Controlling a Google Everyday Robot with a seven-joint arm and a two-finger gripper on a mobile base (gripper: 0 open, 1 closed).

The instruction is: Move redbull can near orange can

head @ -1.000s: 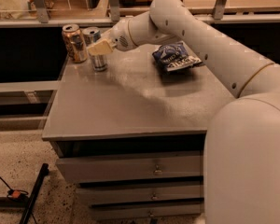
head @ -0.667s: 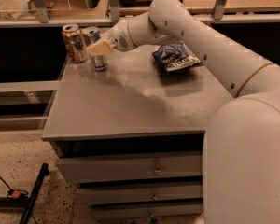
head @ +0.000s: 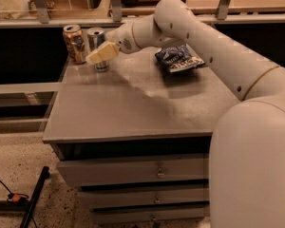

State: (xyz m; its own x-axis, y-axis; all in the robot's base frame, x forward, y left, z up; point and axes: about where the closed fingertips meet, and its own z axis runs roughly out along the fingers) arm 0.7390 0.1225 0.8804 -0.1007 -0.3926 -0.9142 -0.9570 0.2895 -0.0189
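Note:
The redbull can (head: 96, 36), slim and silver with blue panels, stands upright at the back left of the grey table top (head: 133, 103). The orange can (head: 74, 42), shorter and orange-gold, stands just left of it, a small gap apart. My gripper (head: 101, 54) reaches in from the right at the redbull can's front and covers its middle. The can's base rests on the table.
A dark blue snack bag (head: 178, 58) lies at the back right of the table. A rail and shelf (head: 133, 20) run behind the cans. Drawers (head: 133, 172) are below the table top. A black stand (head: 31, 201) lies on the floor at the left.

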